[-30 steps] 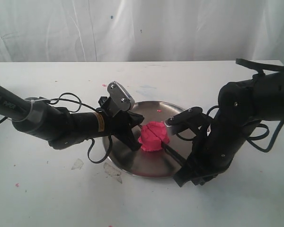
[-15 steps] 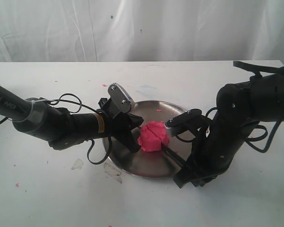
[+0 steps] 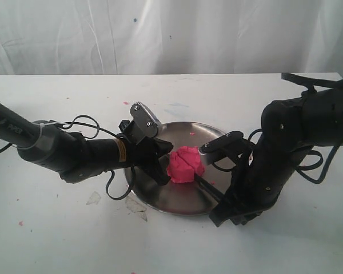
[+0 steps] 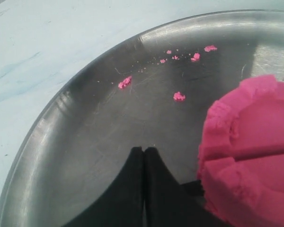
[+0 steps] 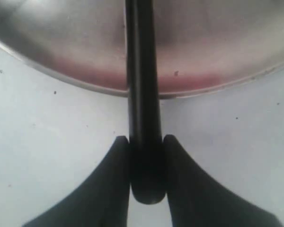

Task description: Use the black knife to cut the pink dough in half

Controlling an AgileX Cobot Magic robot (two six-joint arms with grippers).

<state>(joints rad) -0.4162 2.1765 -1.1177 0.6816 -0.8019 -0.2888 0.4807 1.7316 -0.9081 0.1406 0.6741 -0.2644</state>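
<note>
1. Pink dough [image 3: 185, 164] lay as a single mound near the middle of the round steel plate [image 3: 170, 198], which stood on the white table [image 3: 57, 240].
2. Seen from the exterior camera, the black knife [image 3: 209, 188] lay through the dough. It ran low across the plate from the left gripper's side of the mound out over the rim at about 4 o'clock.
3. The right gripper [image 5: 145, 139] was pinching the knife's handle, one finger against each side. The butt end sat just beyond the fingers, outside the plate's rim.
4. The left gripper [image 4: 143, 157] rested at the dough's 9 o'clock side, just beside the mound. Its fingers were pressed together with nothing between them.
5. A straight groove crossed the top of the dough. Whether it went all the way through could not be told.
6. Small pink crumbs [image 4: 179, 96] lay scattered on the bare steel.
7. The blade's end stuck out on the dough's far side, by the left gripper.
8. In the exterior view, the right arm's own bulk hid the right gripper's fingers.
9. The left wrist view cut off part of the dough at the frame edge.
</note>
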